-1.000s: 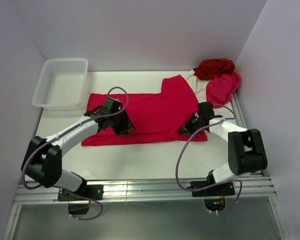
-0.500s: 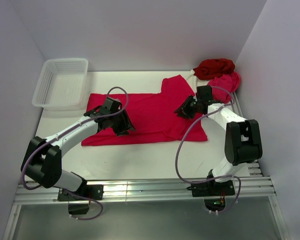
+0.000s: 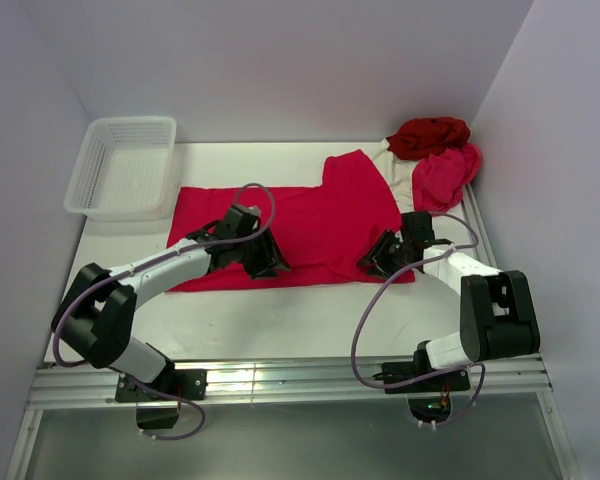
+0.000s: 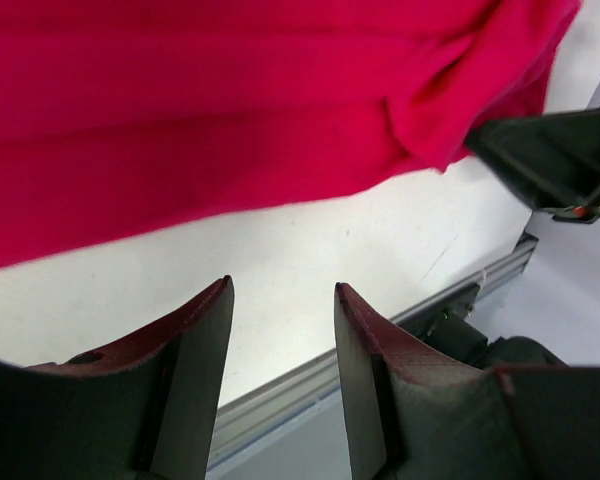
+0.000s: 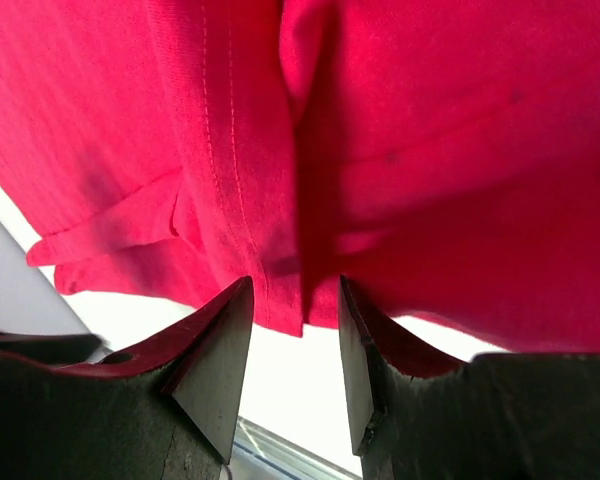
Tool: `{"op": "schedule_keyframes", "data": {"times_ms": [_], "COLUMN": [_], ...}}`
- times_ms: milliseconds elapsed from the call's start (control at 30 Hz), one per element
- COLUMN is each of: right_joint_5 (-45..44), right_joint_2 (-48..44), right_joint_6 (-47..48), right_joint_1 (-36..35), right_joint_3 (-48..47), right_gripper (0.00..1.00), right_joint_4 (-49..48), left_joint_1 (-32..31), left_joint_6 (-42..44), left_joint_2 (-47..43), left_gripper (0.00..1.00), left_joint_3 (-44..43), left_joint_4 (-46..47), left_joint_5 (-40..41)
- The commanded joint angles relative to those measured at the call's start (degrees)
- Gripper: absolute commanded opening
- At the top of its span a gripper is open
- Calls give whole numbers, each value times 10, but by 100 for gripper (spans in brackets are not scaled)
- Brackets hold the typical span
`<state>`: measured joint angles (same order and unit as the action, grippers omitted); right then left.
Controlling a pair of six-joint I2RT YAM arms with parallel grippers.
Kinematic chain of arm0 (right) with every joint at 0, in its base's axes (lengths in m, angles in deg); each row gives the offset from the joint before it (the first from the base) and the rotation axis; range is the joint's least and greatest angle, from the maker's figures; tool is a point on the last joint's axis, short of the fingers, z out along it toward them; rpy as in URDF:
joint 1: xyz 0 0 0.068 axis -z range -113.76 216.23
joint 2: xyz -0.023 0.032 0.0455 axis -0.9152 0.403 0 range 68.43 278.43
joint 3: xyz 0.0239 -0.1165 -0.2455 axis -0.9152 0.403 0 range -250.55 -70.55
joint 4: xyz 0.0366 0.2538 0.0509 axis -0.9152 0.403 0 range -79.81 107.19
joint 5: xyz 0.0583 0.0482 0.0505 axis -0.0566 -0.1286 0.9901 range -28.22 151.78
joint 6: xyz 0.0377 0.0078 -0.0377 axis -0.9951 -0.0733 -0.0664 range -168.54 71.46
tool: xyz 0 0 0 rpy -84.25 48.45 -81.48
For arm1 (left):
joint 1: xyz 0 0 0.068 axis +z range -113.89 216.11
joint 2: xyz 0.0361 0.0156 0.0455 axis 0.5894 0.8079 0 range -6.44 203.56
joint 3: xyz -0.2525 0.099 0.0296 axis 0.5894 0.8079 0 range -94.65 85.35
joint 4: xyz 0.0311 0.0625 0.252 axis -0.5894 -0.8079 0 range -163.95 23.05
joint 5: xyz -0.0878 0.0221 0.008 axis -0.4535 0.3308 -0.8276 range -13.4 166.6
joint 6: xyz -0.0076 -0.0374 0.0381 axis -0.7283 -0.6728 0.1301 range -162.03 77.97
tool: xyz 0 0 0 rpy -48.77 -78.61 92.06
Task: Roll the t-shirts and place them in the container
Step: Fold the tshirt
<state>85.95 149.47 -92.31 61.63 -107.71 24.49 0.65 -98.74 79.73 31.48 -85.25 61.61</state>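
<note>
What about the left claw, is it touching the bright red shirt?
Apart. In the left wrist view the left gripper is open over bare white table, and a strip of table shows between its fingertips and the crimson shirt.

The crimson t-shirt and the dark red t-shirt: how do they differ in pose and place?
The crimson t-shirt lies spread flat; the dark red t-shirt is crumpled in a heap. The crimson t-shirt covers the middle of the table; the dark red t-shirt sits in the far right corner. The crimson t-shirt is brighter, the dark red t-shirt deeper. Both are plain red cloth.
</note>
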Motion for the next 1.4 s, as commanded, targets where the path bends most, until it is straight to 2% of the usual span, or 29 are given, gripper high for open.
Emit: {"op": "schedule_keyframes", "data": {"times_ms": [0, 233, 367, 400, 433, 500, 533, 600, 767, 867, 1033, 1067, 1100, 1133, 1200, 1367], "right_joint_5": [-9, -12, -10, -10, -7, -1, 4, 7, 19, 24, 23, 30, 34, 37, 41, 41], "right_joint_2": [-5, 26, 40, 45, 47, 48, 49, 47, 71, 99, 191, 219, 231, 241, 243, 198], "right_joint_6": [6, 4, -6, -9, -12, -28, -33, -47, -71, -85, -98, -99, -100, -98, -96, -59], "right_joint_1": [2, -3, -8, -13, -15, -19, -21, -23, -26, -29, -38, -38, -39, -39, -41, -36], "right_joint_3": [10, -4, -8, -9, -9, -12, -16, -34, -109, -167, -251, -273, -284, -291, -294, -273], "right_gripper": [47, 48, 39, 35, 25, 17, 8, 0, 0, 0, 0, 5, 21, 30, 42, 44], "right_joint_4": [-65, -99, -111, -114, -116, -123, -124, -113, -65, -72, -74, -77, -74, -81, -96, -106], "left_joint_1": [-5, 8, 43, 60, 70, 88, 104, 124, 141, 142, 144, 144, 144, 145, 145, 166], "left_joint_6": [-53, -32, -9, -2, 2, 14, 19, 34, 50, 46, 41, 41, 42, 43, 43, 61], "left_joint_2": [5, -28, -50, -63, -69, -89, -95, -108, -120, -124, -123, -123, -124, -124, -131, -152], "left_gripper": [50, 50, 50, 50, 50, 50, 50, 50, 50, 50, 50, 50, 50, 50, 50, 51], "left_joint_3": [45, 77, 101, 107, 119, 128, 132, 134, 130, 129, 133, 132, 130, 128, 125, 119], "left_joint_4": [70, 33, 8, 6, 2, -11, -16, -33, -52, -52, -46, -46, -48, -51, -59, -89], "left_joint_5": [-36, -15, -12, -12, -14, -14, -14, -11, -7, -7, -9, -8, -8, -5, -3, 7]}}
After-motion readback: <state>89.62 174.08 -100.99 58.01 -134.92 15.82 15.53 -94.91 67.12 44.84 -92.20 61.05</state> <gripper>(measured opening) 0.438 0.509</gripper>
